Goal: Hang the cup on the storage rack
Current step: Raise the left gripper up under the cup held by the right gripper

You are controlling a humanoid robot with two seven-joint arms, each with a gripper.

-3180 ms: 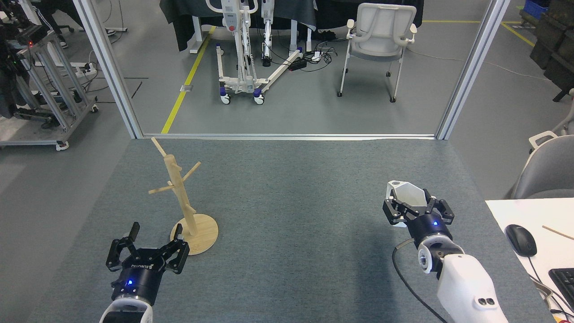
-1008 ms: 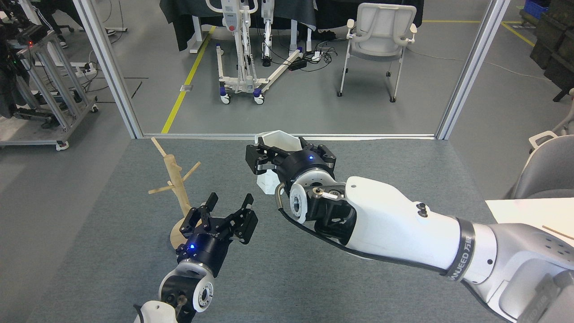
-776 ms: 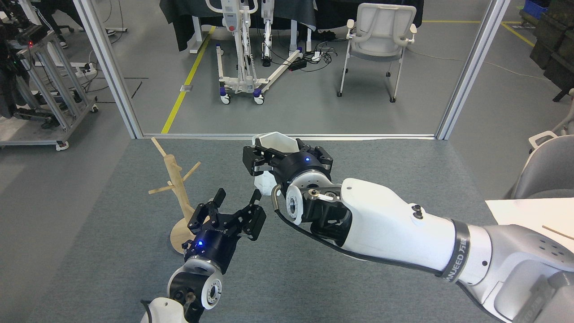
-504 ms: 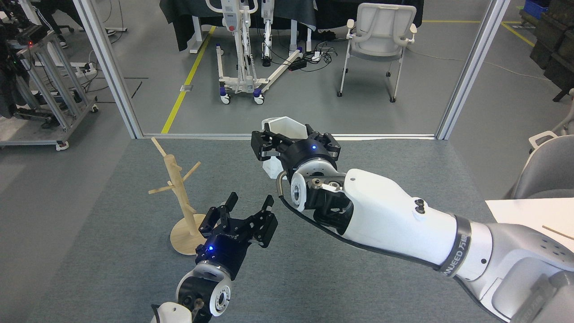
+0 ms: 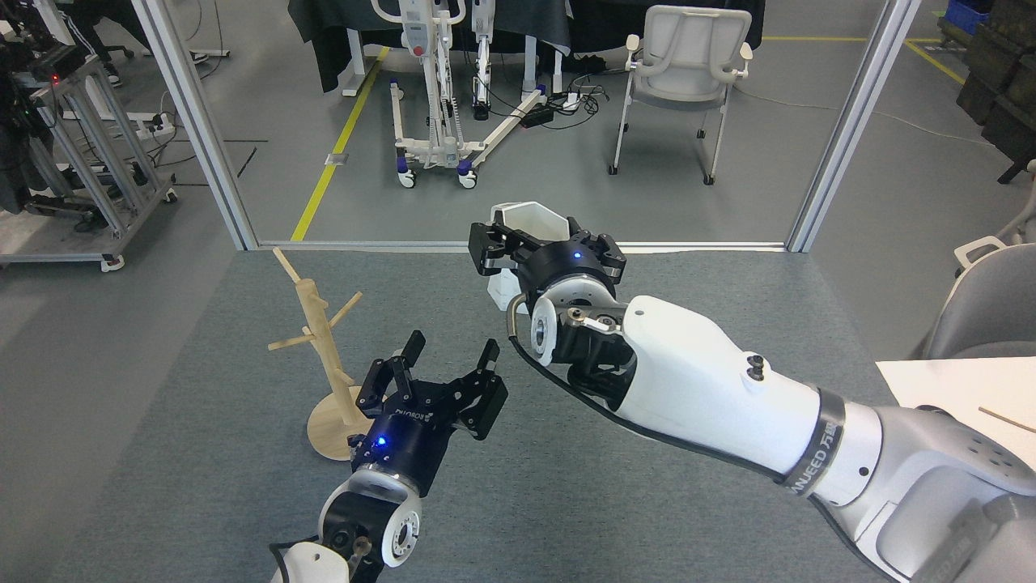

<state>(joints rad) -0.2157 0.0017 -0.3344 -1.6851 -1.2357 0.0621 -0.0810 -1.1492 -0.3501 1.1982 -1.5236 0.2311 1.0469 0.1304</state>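
The white faceted cup (image 5: 530, 223) is held in the air above the far middle of the grey table, my right gripper (image 5: 541, 240) shut on it from the near side; its lower part shows at the left below the fingers. The light wooden storage rack (image 5: 322, 344) stands upright on its round base at the left of the table, its pegs bare. My left gripper (image 5: 452, 358) is open and holds nothing, just right of the rack's base, below and left of the cup.
A grey felt table (image 5: 647, 486) carries the scene. A white desk corner (image 5: 963, 389) lies at the right, beside a grey chair (image 5: 983, 304). Beyond the far edge stand metal frame posts (image 5: 194, 121), a white chair (image 5: 684, 73) and a wheeled stand (image 5: 433, 121).
My right arm carried the cup from the right side to the far middle and has raised it a lot. My left gripper moved right and forward past the rack's base, staying open.
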